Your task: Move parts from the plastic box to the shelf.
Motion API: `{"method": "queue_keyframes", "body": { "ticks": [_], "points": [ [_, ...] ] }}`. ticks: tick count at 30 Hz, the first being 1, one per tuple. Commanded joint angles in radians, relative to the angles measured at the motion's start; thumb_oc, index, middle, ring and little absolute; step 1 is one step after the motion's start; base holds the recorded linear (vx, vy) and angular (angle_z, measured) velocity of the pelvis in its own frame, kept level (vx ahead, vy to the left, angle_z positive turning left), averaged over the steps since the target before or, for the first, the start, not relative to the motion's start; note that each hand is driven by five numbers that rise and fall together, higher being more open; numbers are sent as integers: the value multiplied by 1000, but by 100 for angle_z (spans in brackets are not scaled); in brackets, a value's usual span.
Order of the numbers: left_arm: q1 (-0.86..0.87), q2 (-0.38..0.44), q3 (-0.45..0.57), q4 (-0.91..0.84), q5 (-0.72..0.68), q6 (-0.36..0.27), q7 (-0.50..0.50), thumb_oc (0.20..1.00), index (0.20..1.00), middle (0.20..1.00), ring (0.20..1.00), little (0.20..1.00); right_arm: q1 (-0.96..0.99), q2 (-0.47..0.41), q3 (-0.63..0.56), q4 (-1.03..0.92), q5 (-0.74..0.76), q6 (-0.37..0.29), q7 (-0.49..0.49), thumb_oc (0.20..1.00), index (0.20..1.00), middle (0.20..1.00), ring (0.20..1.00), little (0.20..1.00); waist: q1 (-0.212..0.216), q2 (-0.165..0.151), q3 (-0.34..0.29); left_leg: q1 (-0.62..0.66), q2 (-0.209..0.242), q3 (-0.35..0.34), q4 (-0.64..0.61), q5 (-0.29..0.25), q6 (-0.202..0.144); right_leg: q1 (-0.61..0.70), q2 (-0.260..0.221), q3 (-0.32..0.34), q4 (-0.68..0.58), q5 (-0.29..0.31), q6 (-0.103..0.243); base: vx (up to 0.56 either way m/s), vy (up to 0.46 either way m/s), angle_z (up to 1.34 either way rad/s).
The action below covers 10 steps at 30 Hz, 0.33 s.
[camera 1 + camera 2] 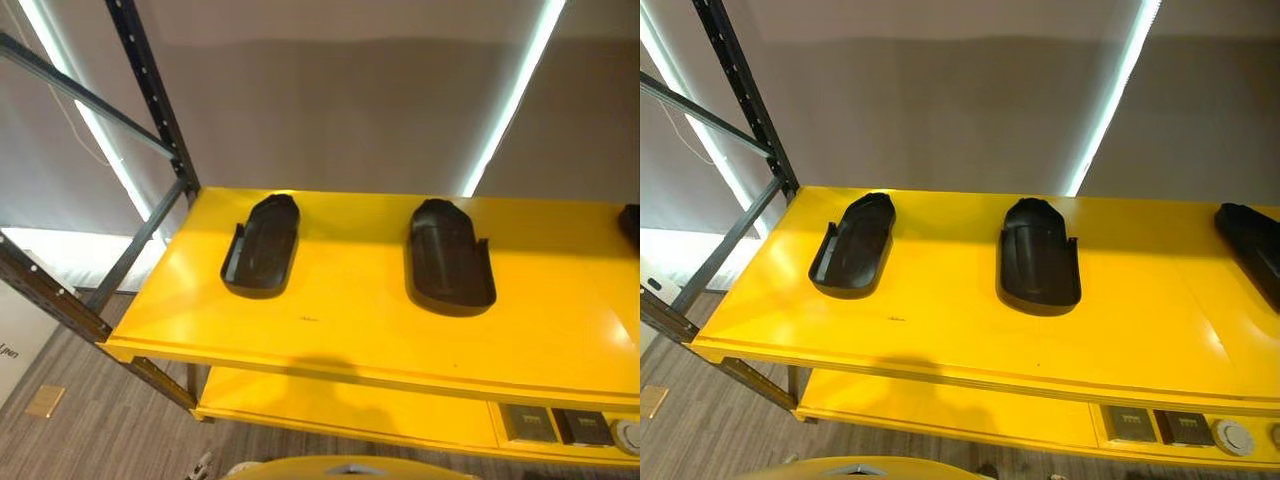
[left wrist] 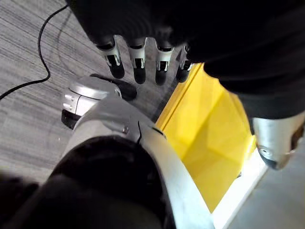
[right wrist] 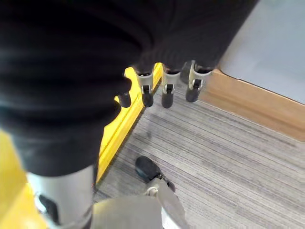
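Parts [image 1: 1039, 255] lie on shelf [image 1: 940, 320]; hands [image 2: 143, 62] [image 3: 164, 88] empty, relaxed.

1. The shelf [image 1: 380, 330] is bright yellow, top board and lower board alike.
2. The left part [image 1: 262, 246], the middle part [image 1: 449, 256] and the right part [image 1: 1252, 240] lying on it are plain glossy black.
3. The shelf frame [image 1: 152, 95] is dark grey metal with a row of punched holes.
4. The floor [image 3: 228, 157] is grey with fine stripes.
5. The left robot hand [image 2: 143, 59] and right robot hand [image 3: 164, 86] have silver fingers, dark tips and black ribbed covers.
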Motion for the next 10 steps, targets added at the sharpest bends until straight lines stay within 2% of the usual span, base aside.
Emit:
{"method": "queue_keyframes", "body": {
  "ticks": [1, 2, 5, 10],
  "points": [
    [-77, 36, -3, -46, 64, -128, 77, 1000, 1000, 1000, 1000, 1000, -58, -8, 14, 33, 32, 3, -41, 1000, 1000, 1000, 1000, 1000, 12, -17, 62, -45, -21, 19, 66, -18, 40, 6, -33, 30, 56, -47, 36, 0, 0, 0],
    [-90, 22, -39, -69, 117, -147, 114, 1000, 1000, 1000, 1000, 1000, -49, -3, 11, 33, 37, 5, -51, 1000, 1000, 1000, 1000, 1000, 11, -20, 68, -47, -23, 16, 72, -22, 41, 8, -35, 30, 56, -44, 36, 0, 0, 0],
    [-101, 14, -84, -79, 184, -139, 144, 1000, 1000, 1000, 1000, 1000, -45, 4, 15, 35, 37, 8, -62, 1000, 1000, 1000, 1000, 1000, 7, -22, 72, -42, -24, 15, 73, -27, 42, 13, -34, 32, 55, -45, 35, 0, 0, 0],
    [-112, 31, -121, -97, 200, -155, 175, 1000, 1000, 1000, 1000, 1000, -45, -2, 21, 32, 34, 11, -62, 1000, 1000, 1000, 1000, 1000, -6, -20, 70, -29, -20, 24, 74, -31, 40, 18, -28, 46, 55, -50, 35, 6, 2, 0]
  ]
}}
